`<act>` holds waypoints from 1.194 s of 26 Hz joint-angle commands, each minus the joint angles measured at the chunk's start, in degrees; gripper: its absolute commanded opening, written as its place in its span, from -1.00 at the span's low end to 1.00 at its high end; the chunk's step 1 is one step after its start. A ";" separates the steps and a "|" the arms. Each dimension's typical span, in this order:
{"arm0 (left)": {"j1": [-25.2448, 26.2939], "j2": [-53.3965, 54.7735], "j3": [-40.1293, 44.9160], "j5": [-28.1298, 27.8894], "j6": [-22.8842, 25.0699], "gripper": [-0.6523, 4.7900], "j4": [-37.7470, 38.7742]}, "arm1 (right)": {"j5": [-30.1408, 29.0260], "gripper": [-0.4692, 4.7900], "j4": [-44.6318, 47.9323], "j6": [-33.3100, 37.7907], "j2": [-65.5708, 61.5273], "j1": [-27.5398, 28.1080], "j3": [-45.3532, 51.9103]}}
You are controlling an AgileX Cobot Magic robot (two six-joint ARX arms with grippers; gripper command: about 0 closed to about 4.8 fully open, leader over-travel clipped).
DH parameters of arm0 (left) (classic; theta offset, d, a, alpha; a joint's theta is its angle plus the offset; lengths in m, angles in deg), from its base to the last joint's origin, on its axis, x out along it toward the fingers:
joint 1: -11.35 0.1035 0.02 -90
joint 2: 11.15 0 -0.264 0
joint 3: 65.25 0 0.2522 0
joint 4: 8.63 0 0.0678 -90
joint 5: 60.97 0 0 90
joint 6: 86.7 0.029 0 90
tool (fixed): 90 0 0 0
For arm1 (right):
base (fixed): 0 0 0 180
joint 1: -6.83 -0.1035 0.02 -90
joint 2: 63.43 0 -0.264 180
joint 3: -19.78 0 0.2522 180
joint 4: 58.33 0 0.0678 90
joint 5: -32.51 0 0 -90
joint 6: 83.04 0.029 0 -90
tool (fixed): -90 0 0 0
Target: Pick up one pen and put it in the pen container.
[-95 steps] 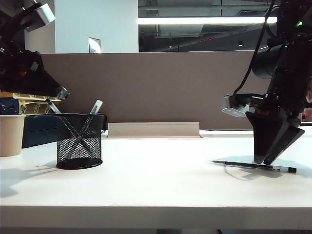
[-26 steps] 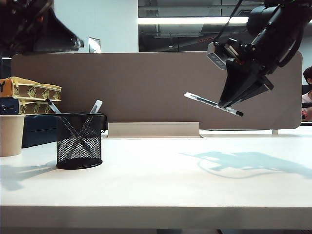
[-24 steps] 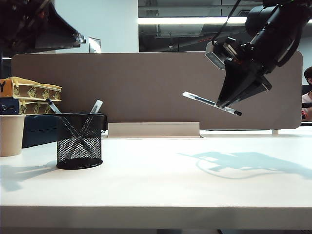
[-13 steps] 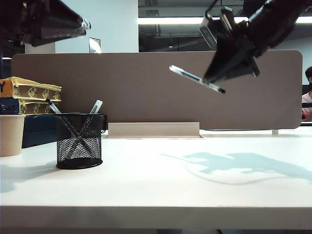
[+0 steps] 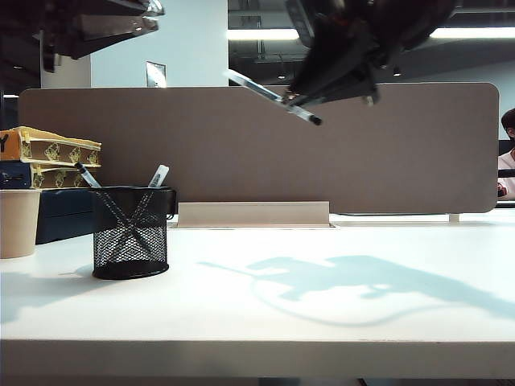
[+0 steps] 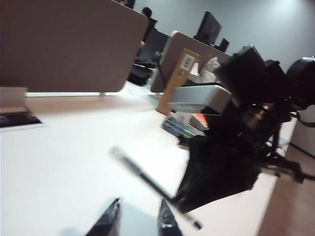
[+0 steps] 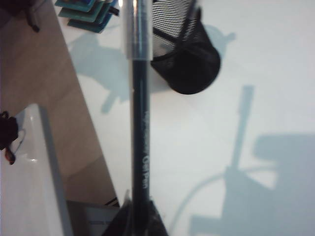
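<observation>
At upper left our left gripper (image 5: 149,10) hangs empty, jaws apart; the pen container (image 5: 130,232) sits lower left, already holding two pens, so the pen (image 5: 272,96) pinched in our right gripper (image 5: 299,100) might snag there.

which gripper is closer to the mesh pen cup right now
Left. The left gripper hangs high, almost above the mesh pen cup; the right gripper, holding the pen, is high near the middle.
</observation>
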 commanded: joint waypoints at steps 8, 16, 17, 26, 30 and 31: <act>-2.23 2.54 -0.42 1.18 -1.75 -0.15 -1.49 | -5.68 -0.71 6.91 6.88 0.59 -4.63 -0.24; -2.25 2.89 -0.44 1.27 -4.70 -0.15 -4.24 | -7.78 -0.71 12.33 10.21 4.17 -4.76 -0.24; -2.25 3.26 -0.44 1.27 -7.15 -0.15 -7.32 | -8.50 -0.71 13.09 10.86 4.66 -4.90 -0.24; -2.25 5.46 -3.19 3.74 -12.00 -0.15 -11.63 | -8.00 -0.71 14.45 11.50 4.79 -8.87 -0.24; -2.25 5.46 -3.98 4.11 -12.46 -0.15 -11.67 | -8.04 -0.71 14.40 11.52 4.79 -9.05 -0.24; -2.25 5.46 -4.11 4.11 -12.46 -0.15 -11.67 | -8.00 -0.71 14.45 11.52 4.79 -9.05 -0.24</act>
